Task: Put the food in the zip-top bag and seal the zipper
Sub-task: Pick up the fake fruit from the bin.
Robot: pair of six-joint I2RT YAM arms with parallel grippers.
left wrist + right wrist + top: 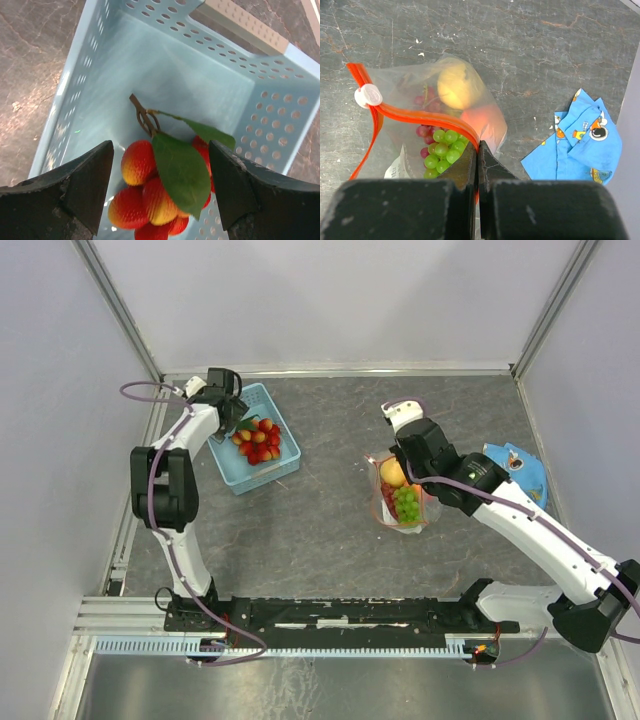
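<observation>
Lychee-like fruits — loading step: in basket (65, 95) under left gripper (161, 190), jaws open, descent and closing due next; right gripper (478, 155), jaws pinching zipper (420, 119), holds part-filled zip-top bag (405, 95) mid-surface.

My desk (330, 540) is dark grey, veined like stone, under soft, even light. Pale lilac walls (340, 300) close it in behind and on both sides, with slanting metal posts (118, 305) at the far corners. A black rail (340, 615) runs along my near edge, with brushed metal (330, 690) below it.
</observation>
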